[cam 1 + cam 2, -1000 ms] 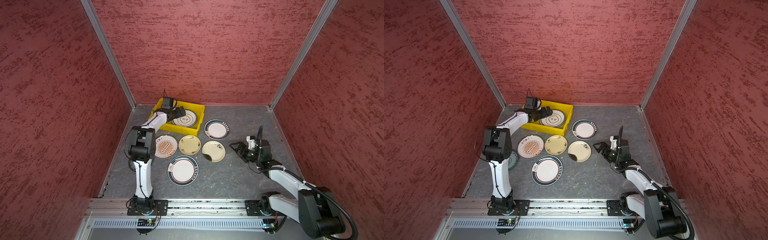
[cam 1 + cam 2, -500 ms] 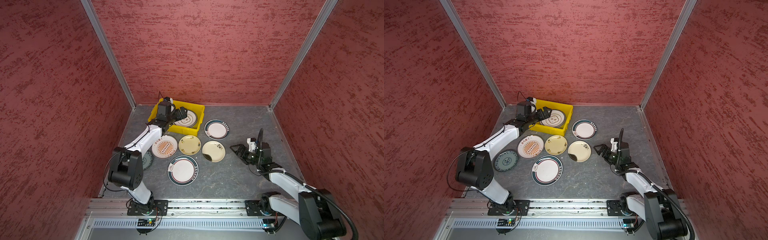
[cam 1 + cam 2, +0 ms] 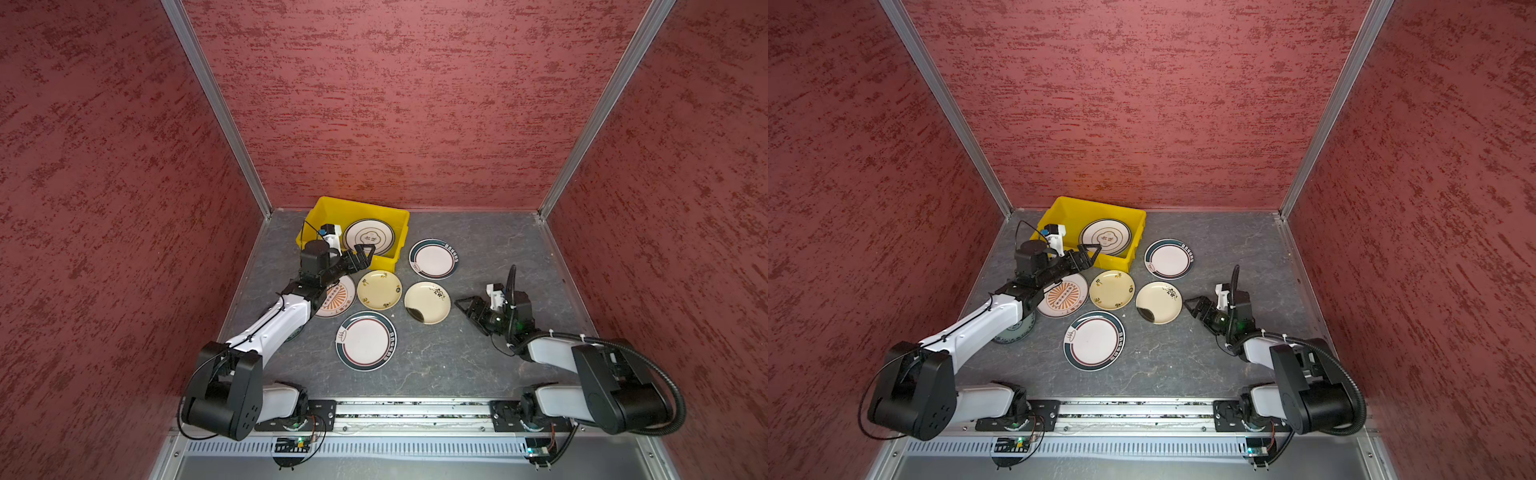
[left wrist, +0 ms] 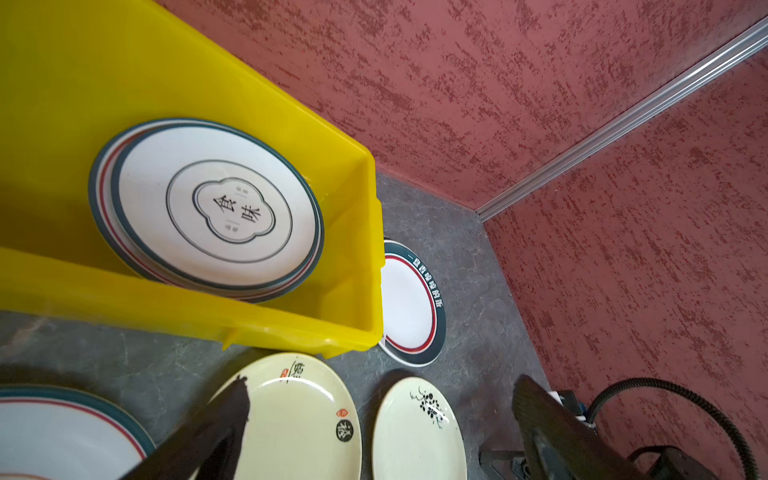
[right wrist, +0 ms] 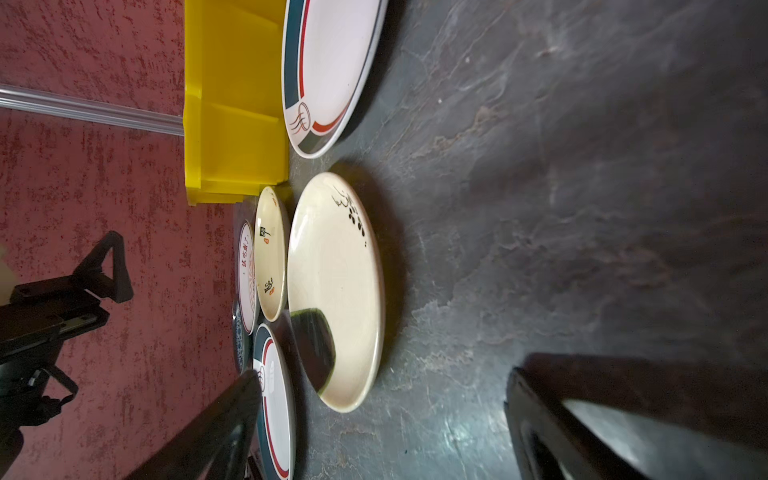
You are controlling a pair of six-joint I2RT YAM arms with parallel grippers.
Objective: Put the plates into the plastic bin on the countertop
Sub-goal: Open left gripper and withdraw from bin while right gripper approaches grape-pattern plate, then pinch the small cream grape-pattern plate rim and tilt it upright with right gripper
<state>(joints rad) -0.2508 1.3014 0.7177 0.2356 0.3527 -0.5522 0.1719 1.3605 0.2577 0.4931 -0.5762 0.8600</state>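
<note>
Quick rundown. In both top views the plastic bin (image 3: 332, 208) sits at the back edge of the countertop (image 3: 478, 365), near its back-left corner, with stacked plates (image 3: 368, 237) lying flat inside.

In front of the bin there's a cream plate (image 3: 379, 289) with small motifs near its rim, a sprig-painted cream plate (image 3: 427, 302), a front green-rimmed plate (image 3: 365, 340) and a back green-rimmed plate (image 3: 433, 258) just off the bin's right end. An orange-patterned plate (image 3: 336, 297) is partly under the left arm. A blue-patterned plate (image 3: 1017, 334) is mostly hidden under it.

The left gripper (image 3: 365, 248) hangs by the bin's front wall. The right gripper (image 3: 467, 311) is low, just right of the sprig-painted cream plate, not touching it.

Left wrist view: fingers (image 4: 224, 419) spread wide, nothing between them. Two plates are stacked in the bin, and the top one has characters in the middle.

Right wrist view: fingers (image 5: 220, 424) also spread and empty, pointed at the sprig-painted cream plate (image 5: 336, 291) with bare stone in between.
</note>
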